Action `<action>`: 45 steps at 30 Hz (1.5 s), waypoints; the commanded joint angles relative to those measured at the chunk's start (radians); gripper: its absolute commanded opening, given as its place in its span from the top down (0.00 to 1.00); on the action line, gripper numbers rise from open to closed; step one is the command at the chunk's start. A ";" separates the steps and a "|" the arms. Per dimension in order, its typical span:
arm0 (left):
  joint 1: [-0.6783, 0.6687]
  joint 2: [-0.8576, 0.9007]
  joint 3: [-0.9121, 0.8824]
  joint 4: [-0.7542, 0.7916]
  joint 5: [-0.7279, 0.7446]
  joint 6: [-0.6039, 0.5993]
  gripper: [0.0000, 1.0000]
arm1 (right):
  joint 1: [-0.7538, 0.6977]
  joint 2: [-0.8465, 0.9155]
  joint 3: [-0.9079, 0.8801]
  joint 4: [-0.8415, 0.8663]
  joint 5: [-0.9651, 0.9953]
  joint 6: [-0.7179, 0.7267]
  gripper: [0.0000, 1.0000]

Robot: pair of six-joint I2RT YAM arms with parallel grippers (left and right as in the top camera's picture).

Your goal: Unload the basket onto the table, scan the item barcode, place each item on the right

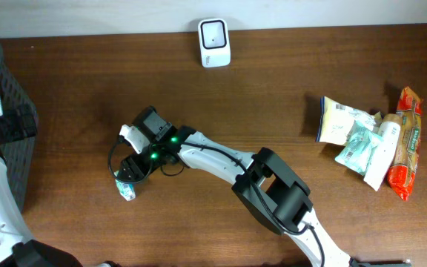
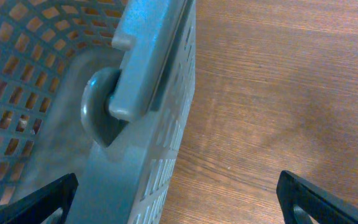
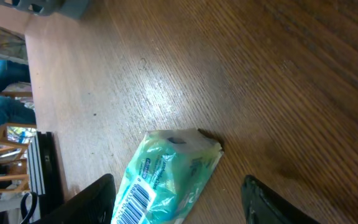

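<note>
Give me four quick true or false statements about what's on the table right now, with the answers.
1. The green packet lies flat on the table. True.
2. The right tool is clamped shut on it. False: its fingers stand apart, either side of the packet.
3. The white scanner sits near the table edge by the wall. True.
4. The left tool holds a packet. False: it is open and empty, over the basket rim.
</note>
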 commanded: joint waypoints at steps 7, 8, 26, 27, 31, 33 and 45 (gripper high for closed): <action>0.003 0.004 0.005 -0.001 0.011 -0.003 0.01 | 0.024 0.014 0.016 -0.048 0.032 -0.048 0.46; 0.003 0.004 0.005 -0.001 0.011 -0.002 0.01 | 0.030 0.014 0.016 -0.072 0.040 -0.064 0.47; 0.003 0.004 0.005 -0.001 0.011 -0.003 0.01 | -0.084 -0.064 0.279 -0.494 0.106 -0.224 0.96; 0.003 0.004 0.005 -0.001 0.011 -0.003 0.01 | -0.123 -0.077 0.336 -0.592 0.147 -0.224 0.96; 0.003 0.004 0.005 -0.001 0.011 -0.003 0.01 | -0.253 -0.075 0.401 -0.857 0.204 -0.175 0.96; 0.003 0.004 0.005 -0.001 0.011 -0.002 0.01 | -0.287 -0.067 0.357 -0.912 0.267 -0.098 0.96; 0.003 0.004 0.005 -0.001 0.011 -0.003 0.01 | -0.329 -0.080 0.055 -0.671 0.283 0.170 0.64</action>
